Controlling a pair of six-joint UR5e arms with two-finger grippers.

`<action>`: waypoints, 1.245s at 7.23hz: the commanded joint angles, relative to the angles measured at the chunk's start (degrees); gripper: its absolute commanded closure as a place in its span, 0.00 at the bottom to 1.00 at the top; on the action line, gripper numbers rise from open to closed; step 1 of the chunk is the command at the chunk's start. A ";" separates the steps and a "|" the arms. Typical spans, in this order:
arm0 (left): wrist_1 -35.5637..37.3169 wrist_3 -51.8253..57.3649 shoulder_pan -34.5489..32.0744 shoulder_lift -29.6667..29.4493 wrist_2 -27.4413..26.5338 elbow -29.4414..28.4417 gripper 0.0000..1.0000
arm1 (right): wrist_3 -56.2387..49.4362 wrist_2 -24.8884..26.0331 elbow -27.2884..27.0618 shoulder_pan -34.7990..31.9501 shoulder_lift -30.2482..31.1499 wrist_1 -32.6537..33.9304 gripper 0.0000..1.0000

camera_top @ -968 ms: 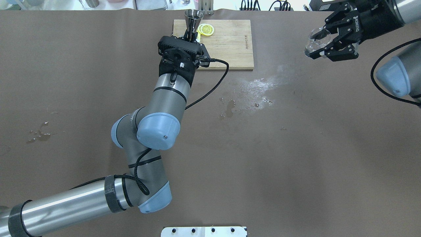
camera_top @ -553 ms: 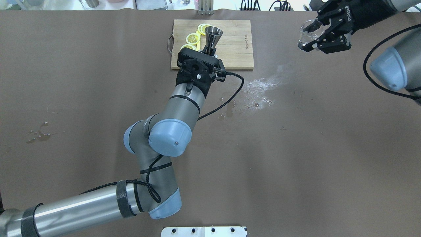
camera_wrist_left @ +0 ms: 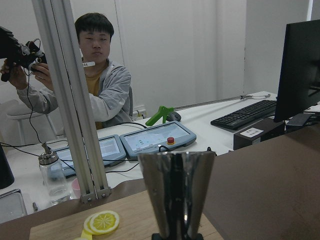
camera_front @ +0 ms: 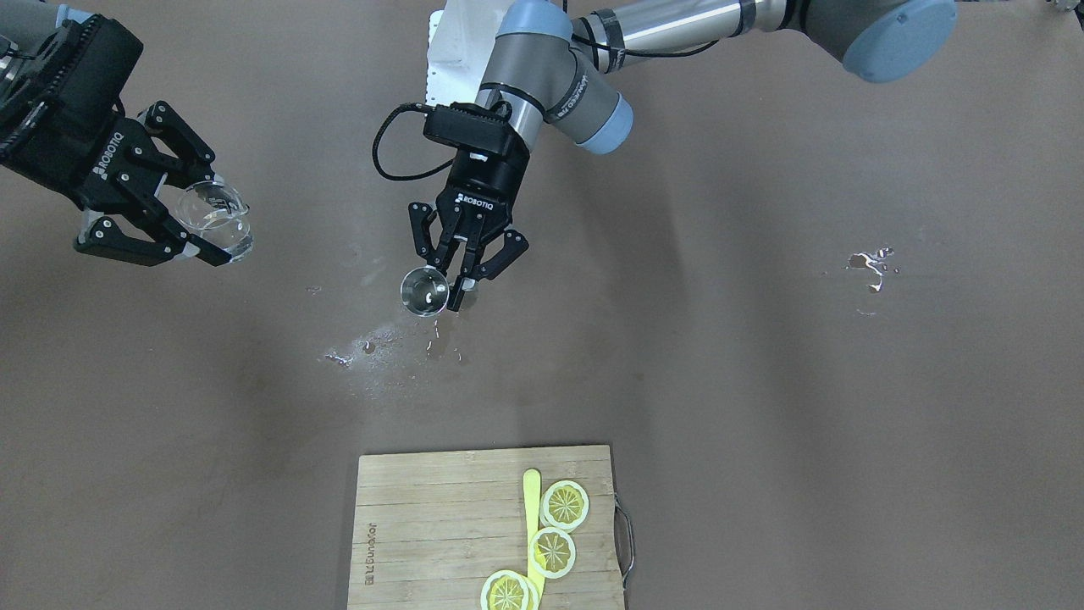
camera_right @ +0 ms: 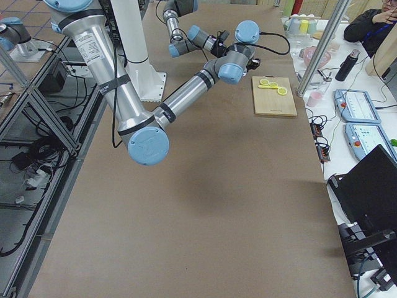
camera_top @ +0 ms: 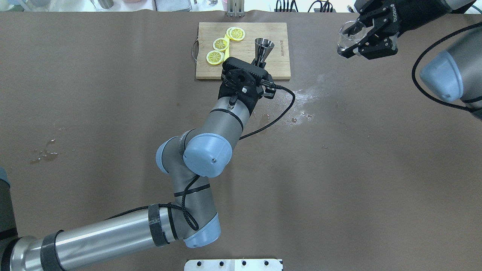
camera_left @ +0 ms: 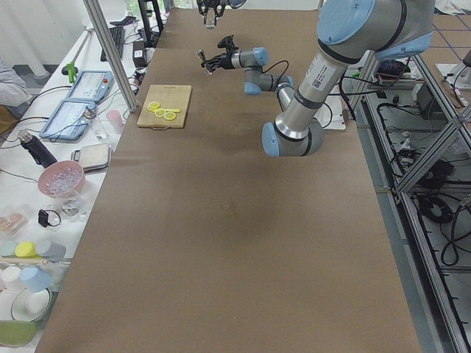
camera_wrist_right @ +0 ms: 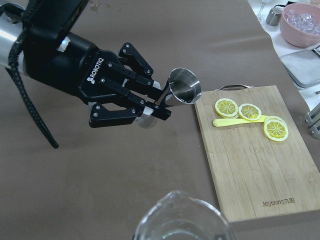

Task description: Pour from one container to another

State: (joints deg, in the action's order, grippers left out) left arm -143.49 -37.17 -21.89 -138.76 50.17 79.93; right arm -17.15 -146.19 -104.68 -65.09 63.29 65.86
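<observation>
My left gripper (camera_top: 260, 62) is shut on the lower half of a steel jigger (camera_top: 264, 47) and holds it upright in the air in front of the right part of the wooden cutting board (camera_top: 278, 67). The front view shows the jigger's open mouth (camera_front: 423, 292) beside the left gripper (camera_front: 453, 288). My right gripper (camera_top: 361, 39) is shut on a clear glass cup (camera_top: 348, 35), raised at the table's far right corner, well apart from the jigger. From the right wrist, the glass rim (camera_wrist_right: 182, 222) lies below the jigger (camera_wrist_right: 184, 86).
Lemon slices (camera_top: 220, 43) and a yellow utensil lie on the board's left part. A wet, whitish spill (camera_top: 301, 99) spreads just right of the board, and small puddles (camera_top: 45, 152) sit at the far left. An operator (camera_wrist_left: 100, 90) sits beyond the table's far edge.
My left arm has carried the jigger rightward, from the board's back left to in front of its right part. The right gripper has moved farther back and slightly left with the glass.
</observation>
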 commanded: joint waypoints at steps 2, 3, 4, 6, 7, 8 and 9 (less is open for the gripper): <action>-5.30 -0.27 0.18 -0.02 -6.01 -3.79 1.00 | -2.43 2.30 -0.09 0.66 -3.41 7.14 1.00; -6.44 -0.45 0.18 -0.02 -7.18 -5.12 1.00 | -5.32 3.71 0.08 0.67 -5.44 10.83 1.00; -9.32 -0.45 0.27 -0.02 -8.76 -7.31 1.00 | -8.05 4.76 0.09 0.75 -7.29 14.44 1.00; -13.83 -0.10 0.27 -0.19 -10.53 -11.19 1.00 | -8.42 6.09 -0.09 0.76 -8.18 15.09 1.00; -14.18 -0.01 0.27 -0.37 -10.62 -11.37 1.00 | -8.42 7.14 0.08 1.28 -8.36 15.18 1.00; -14.18 -0.01 0.27 -0.71 -11.14 -12.07 1.00 | -8.60 9.50 0.09 2.67 -9.06 16.66 1.00; -14.27 -0.01 0.27 -1.15 -11.15 -12.34 1.00 | -10.86 11.96 0.35 4.60 -11.15 20.50 1.00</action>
State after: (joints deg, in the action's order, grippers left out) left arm -157.59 -37.20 -21.63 -139.46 39.23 68.09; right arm -26.25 -136.96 -104.53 -62.42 53.98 82.99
